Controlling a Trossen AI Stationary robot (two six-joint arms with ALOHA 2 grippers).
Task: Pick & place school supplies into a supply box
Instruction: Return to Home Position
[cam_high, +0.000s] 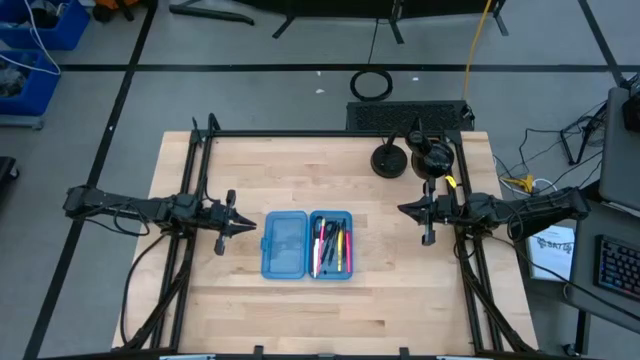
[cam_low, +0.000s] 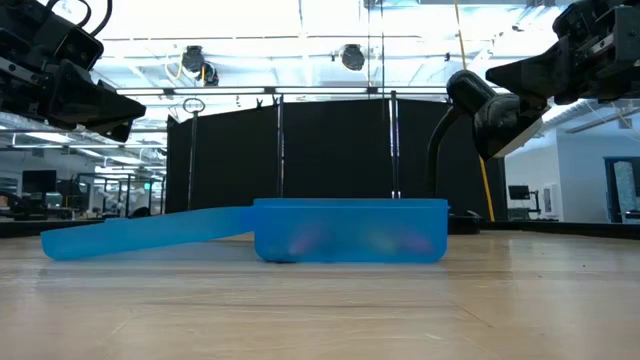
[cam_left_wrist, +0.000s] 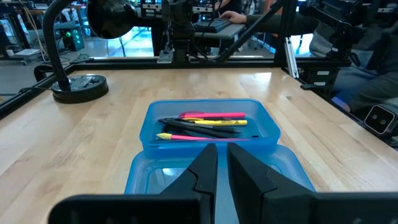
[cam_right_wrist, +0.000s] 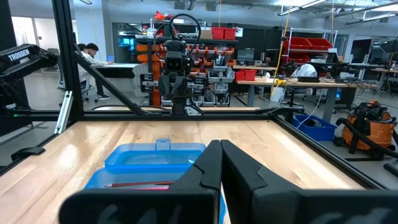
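Centrally on the table (cam_high: 400, 300) the open blue box (cam_high: 283, 245) lies flat, with the pens (cam_high: 330, 245) in its right half. The left gripper (cam_high: 250, 226) hangs just left of it and the right gripper (cam_high: 403, 209) farther right, the left slightly open, the right shut, both empty.

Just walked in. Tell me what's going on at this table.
Neither arm is handling anything at this moment. The left gripper and the right gripper hang above the table on either side of the open blue supply box, the left slightly open, the right shut, both empty. Pink, yellow and black pens lie in the box's deeper half, the one nearer the right arm. The other half is bare. The packing looks about finished.
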